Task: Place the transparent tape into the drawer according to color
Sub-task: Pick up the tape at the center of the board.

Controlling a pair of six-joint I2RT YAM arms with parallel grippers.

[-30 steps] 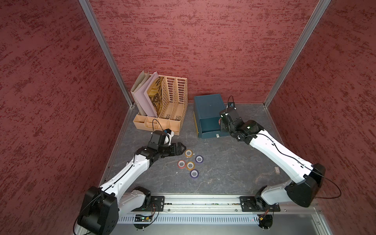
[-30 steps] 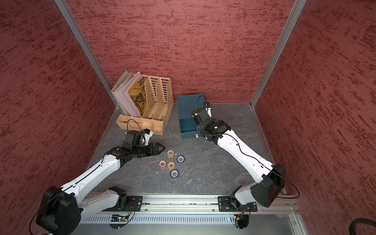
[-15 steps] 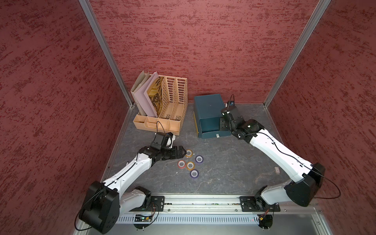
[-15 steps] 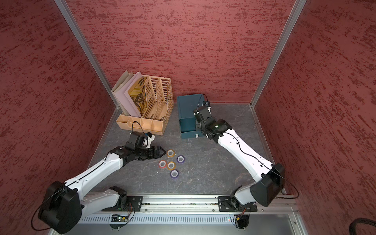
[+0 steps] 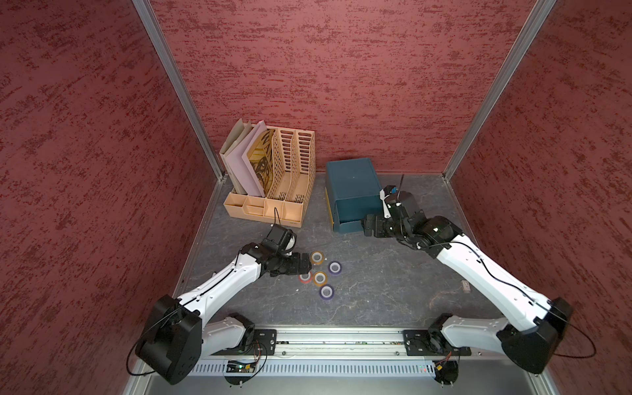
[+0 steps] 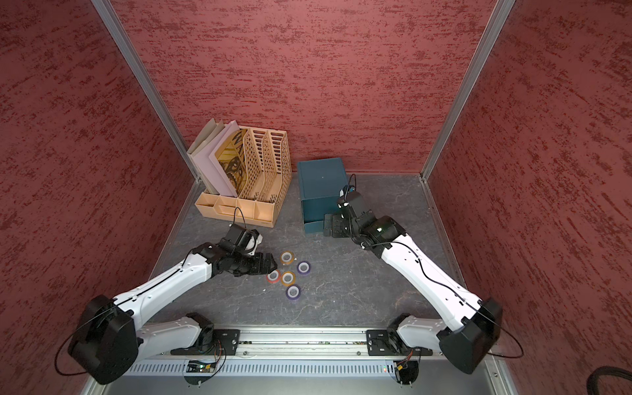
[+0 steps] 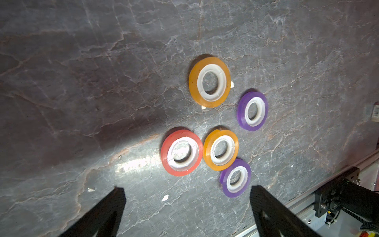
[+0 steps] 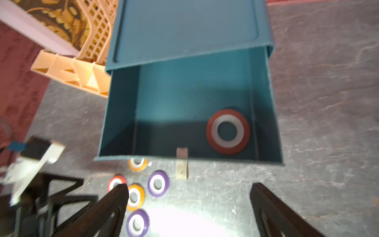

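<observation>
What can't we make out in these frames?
- Stowed red roll in the drawer: absent from both top views; the right gripper covers that corner.
- Anything below the open drawer: hidden by it in every view.
- Table red roll: partly under the left gripper in both top views.
- Left gripper: blurred in the right wrist view.
- Small tag: cut by the left wrist view's edge.

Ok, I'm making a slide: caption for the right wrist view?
One red roll lies in the open teal drawer; five more rolls wait on the table.
</observation>
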